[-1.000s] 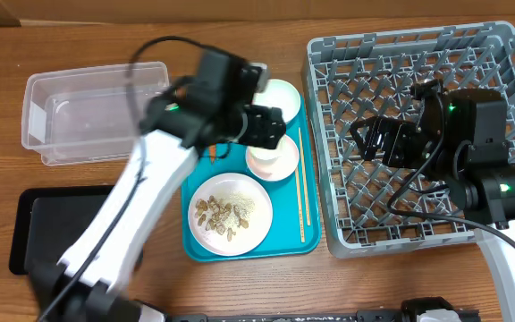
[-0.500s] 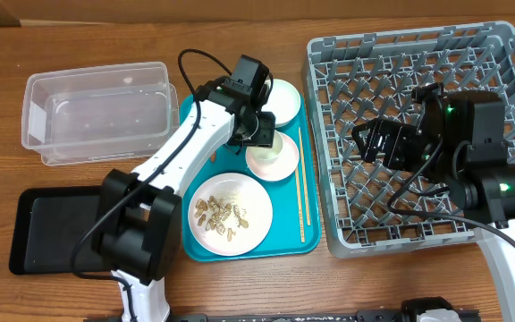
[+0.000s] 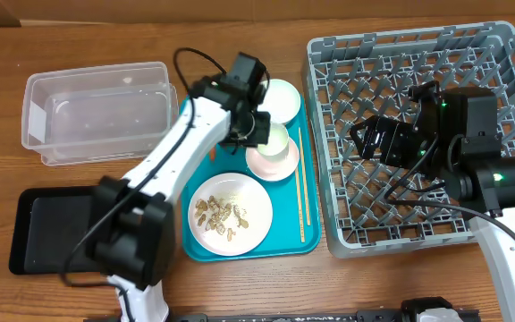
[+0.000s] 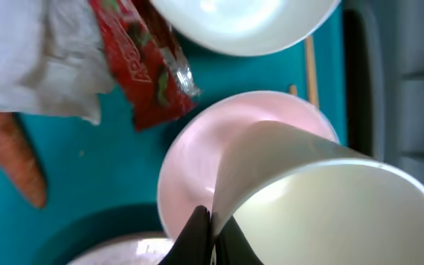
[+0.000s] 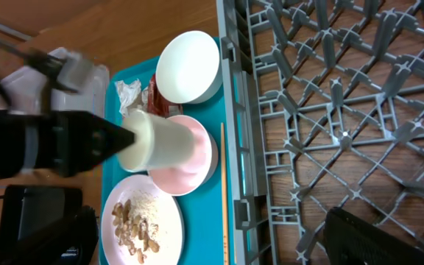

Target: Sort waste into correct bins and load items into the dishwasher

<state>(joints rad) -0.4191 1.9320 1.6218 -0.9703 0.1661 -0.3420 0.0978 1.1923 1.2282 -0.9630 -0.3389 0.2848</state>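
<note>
Small white cup [image 4: 330, 199] sits in or just above the pale pink bowl [image 4: 193, 158] on the teal tray [image 3: 284, 241], between the white bowl [image 3: 282, 97] and the plate [image 3: 231, 213] w/ food scraps; whether cup base touches the bowl cannot be confirmed. L gripper [image 4: 210, 230] is clenched on the cup wall at the rim, one finger inside, one outside. Risk 1: pinch is on one edge only, so the cup may pivot or slip during lift and drop onto the bowl. Risk 2: if the cup drags, the pink bowl could shift toward the chopsticks [image 3: 302, 192]. Red wrapper [image 4: 142, 59], paper wad [image 4: 35, 51] and carrot [image 4: 13, 154] lie just beside; a low exit path may sweep them. R gripper [image 3: 374, 141] hangs released over the dish rack [image 3: 418, 54]; it occupies the probable drop zone, so arm-to-arm contact is possible.
</note>
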